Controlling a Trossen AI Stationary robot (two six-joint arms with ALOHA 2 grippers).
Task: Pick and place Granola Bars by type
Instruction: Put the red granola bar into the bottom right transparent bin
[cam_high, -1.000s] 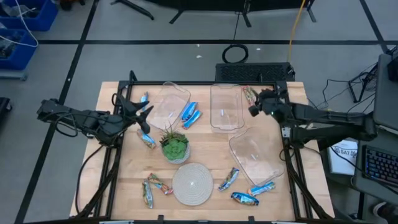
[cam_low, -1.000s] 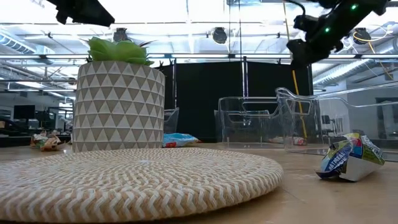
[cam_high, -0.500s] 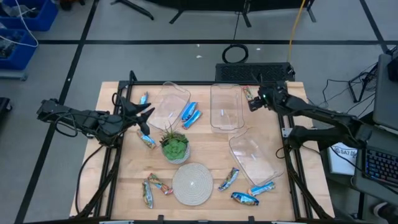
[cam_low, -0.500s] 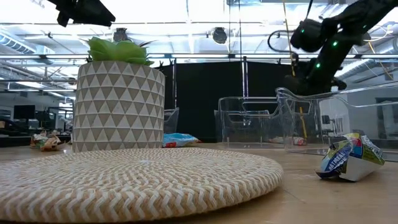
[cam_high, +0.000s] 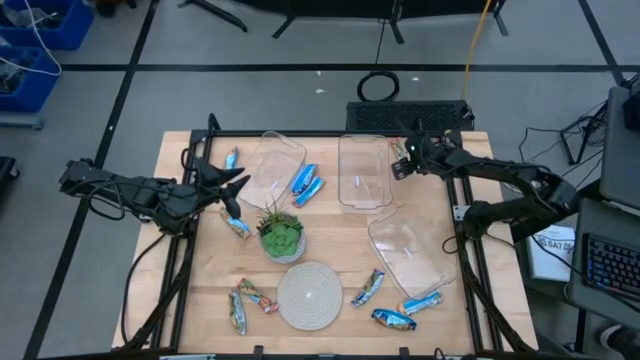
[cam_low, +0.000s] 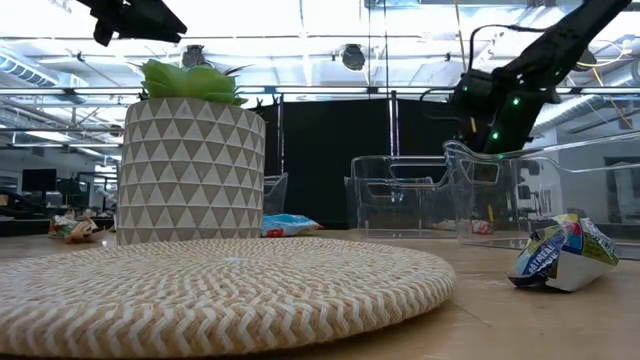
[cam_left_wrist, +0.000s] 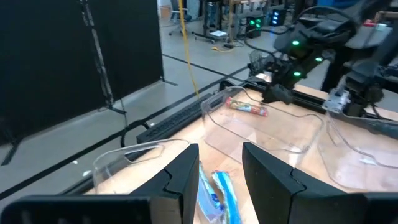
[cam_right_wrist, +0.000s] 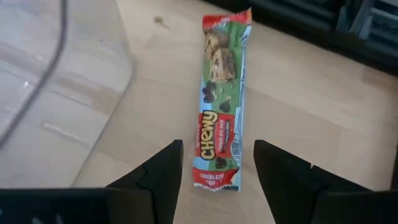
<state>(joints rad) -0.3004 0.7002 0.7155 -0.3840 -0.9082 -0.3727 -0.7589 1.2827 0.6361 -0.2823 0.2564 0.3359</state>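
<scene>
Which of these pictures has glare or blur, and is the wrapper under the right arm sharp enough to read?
Right wrist view: the Chewy granola bar is sharp, its label readable, while the right gripper frames it with open jaws. Low view: bright ceiling lights wash out the top, and the woven mat in the foreground looks soft. High view: even light, with faint glare on the clear bins.

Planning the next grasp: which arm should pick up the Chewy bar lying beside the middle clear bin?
Right. The right end effector is open directly over the Chewy bar; the left end effector sits across the table.
</scene>
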